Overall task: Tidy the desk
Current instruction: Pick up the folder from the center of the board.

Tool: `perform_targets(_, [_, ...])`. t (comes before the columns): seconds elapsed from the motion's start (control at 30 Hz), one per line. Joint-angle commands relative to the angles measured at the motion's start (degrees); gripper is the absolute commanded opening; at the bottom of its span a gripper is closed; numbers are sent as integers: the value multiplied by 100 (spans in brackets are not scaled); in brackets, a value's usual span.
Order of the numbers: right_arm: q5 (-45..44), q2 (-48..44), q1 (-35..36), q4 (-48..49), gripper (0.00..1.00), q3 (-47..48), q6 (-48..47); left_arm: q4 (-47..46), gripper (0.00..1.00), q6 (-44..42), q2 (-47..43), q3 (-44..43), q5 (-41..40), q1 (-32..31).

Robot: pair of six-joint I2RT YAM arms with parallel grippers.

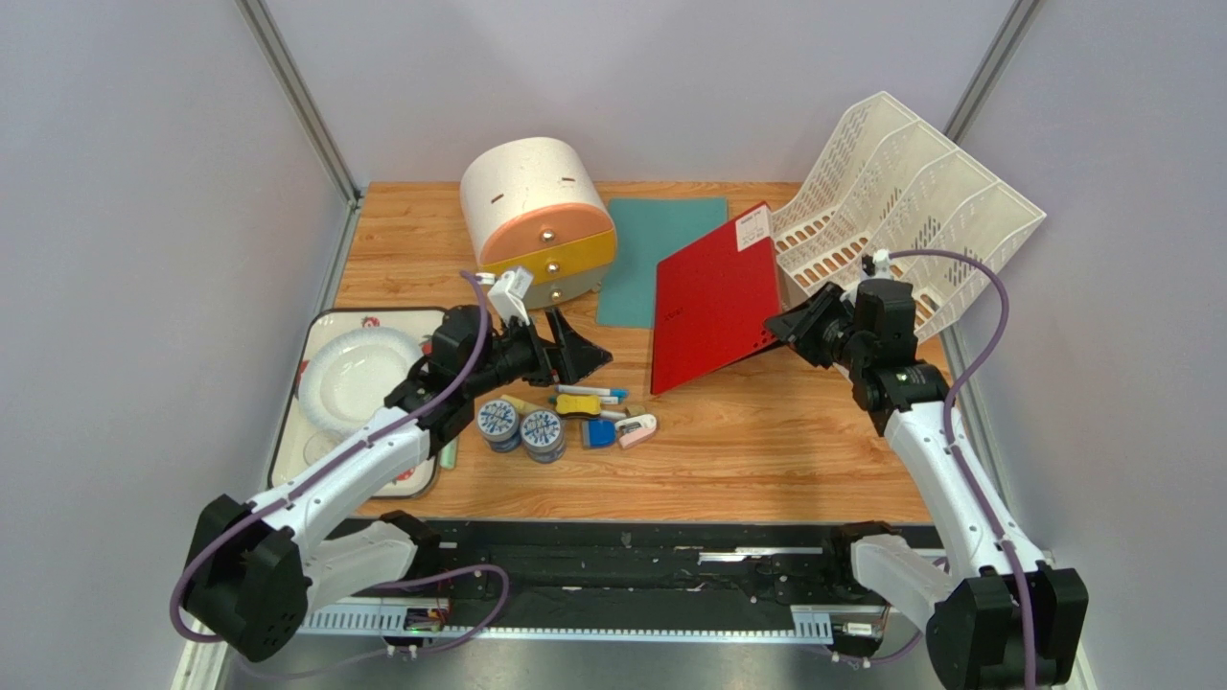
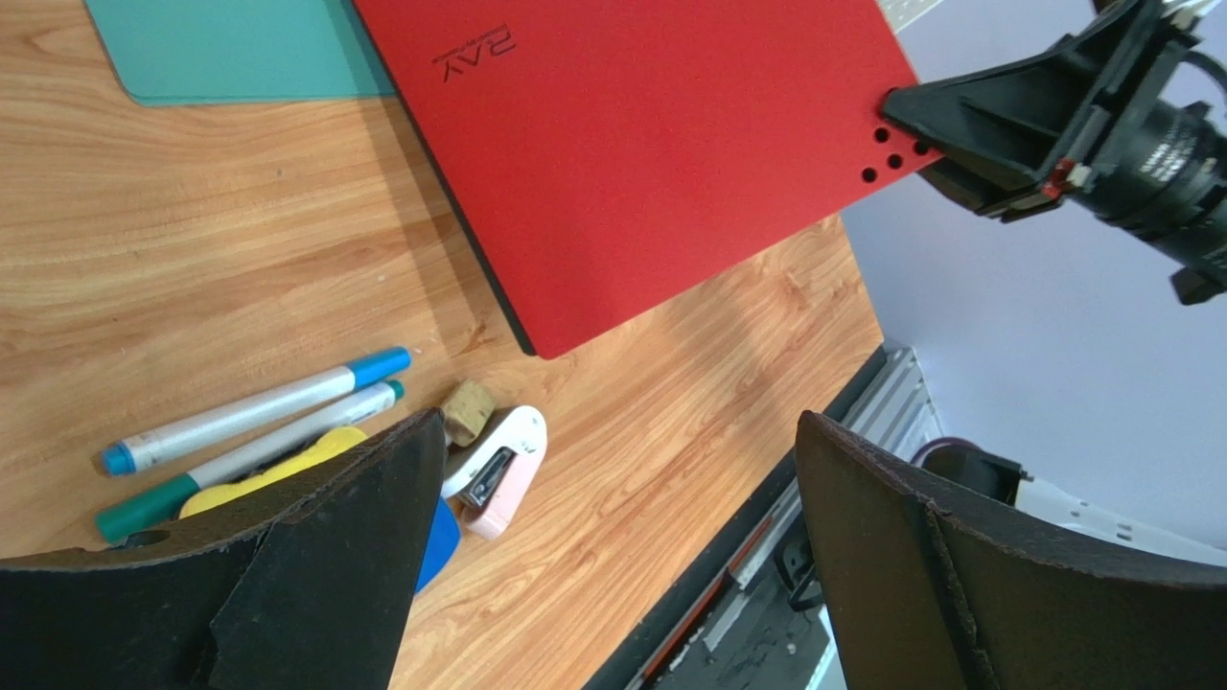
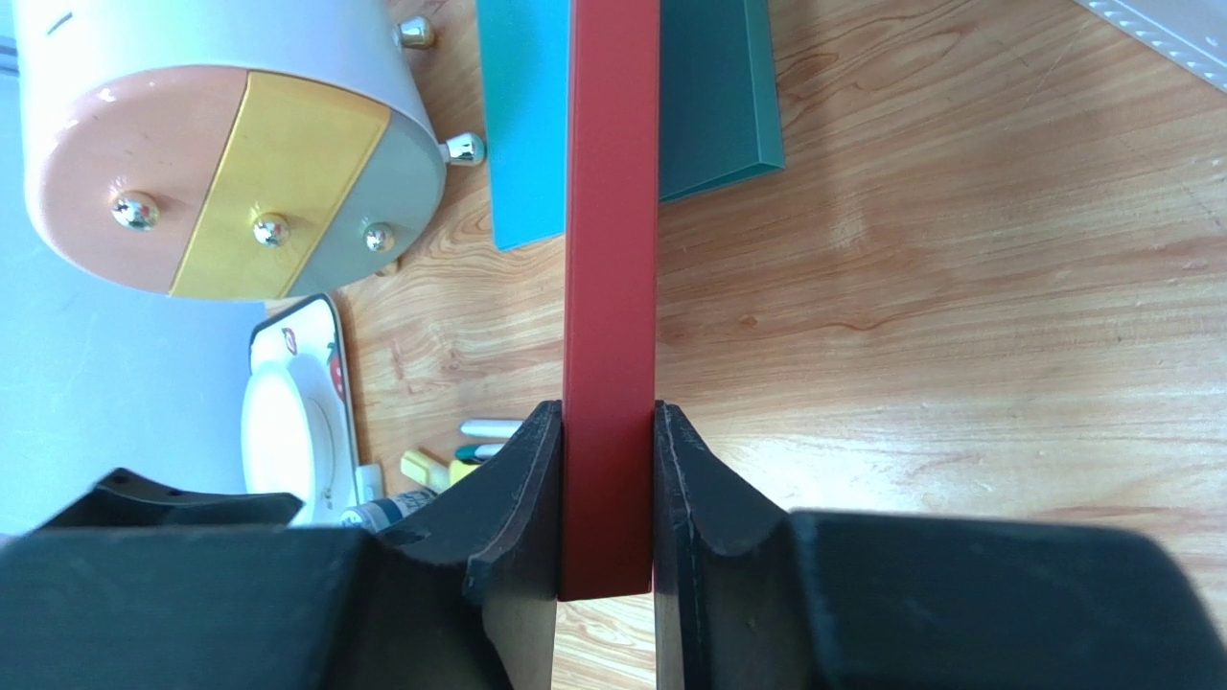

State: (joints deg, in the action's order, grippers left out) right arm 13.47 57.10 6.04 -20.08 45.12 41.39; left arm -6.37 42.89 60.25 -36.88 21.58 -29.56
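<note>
Red folder (image 3: 611, 216) clamped in right tool (image 3: 608, 431), plainest from its wrist; left tool (image 2: 617, 424) gapes wide.

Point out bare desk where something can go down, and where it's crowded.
Bare desk: front right, between stapler and right arm, in front of the red notebook; back left corner, between drawer box and tray. Crowded: markers and tape rolls, front centre.
</note>
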Motion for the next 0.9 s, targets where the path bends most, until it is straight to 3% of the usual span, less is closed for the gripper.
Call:
perform_targets(0.0, [5, 3, -51, -75, 0, 418, 282, -654, 99, 184, 276, 85, -347, -216])
perform_targets(0.57, [489, -683, -59, 197, 0, 137, 862, -2841, 99, 975, 1823, 454, -67, -463])
perform_targets(0.87, [639, -762, -59, 416, 0, -30, 1108, -3379, 99, 1247, 2175, 445, -14, -621])
